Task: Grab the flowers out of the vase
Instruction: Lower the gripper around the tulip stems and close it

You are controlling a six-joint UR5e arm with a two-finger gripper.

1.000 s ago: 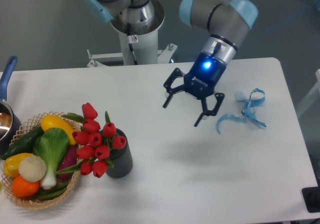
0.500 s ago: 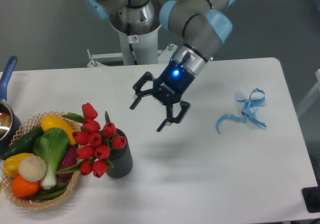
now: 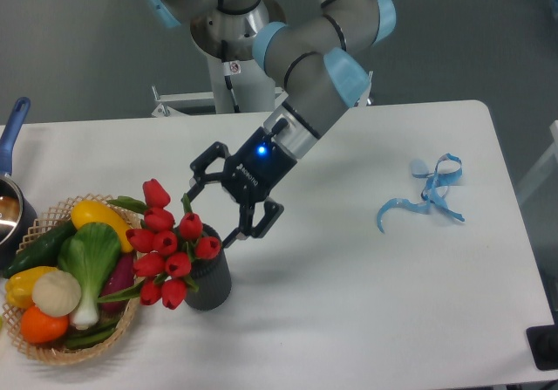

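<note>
A bunch of red tulip buds with green leaves and stems [image 3: 170, 246] stands in a dark grey ribbed cylindrical vase [image 3: 209, 278] on the left part of a white desk [image 3: 349, 277]. There are about ten buds, plump and closed. They lean out over the vase's left rim toward a woven wicker basket of vegetables [image 3: 65, 277], which sits just beside the vase. One bud rises above the others at the upper left. Slim green leaves poke out between the red heads.

The robot arm's black two-finger pincer [image 3: 211, 214], lit by a small blue light, hangs just above and to the right of the bunch. Its fingers are spread wide and hold nothing, one tip close to the topmost buds, the other near the vase's right rim.

A curled light blue ribbon [image 3: 427, 194] lies well apart on the right.
</note>
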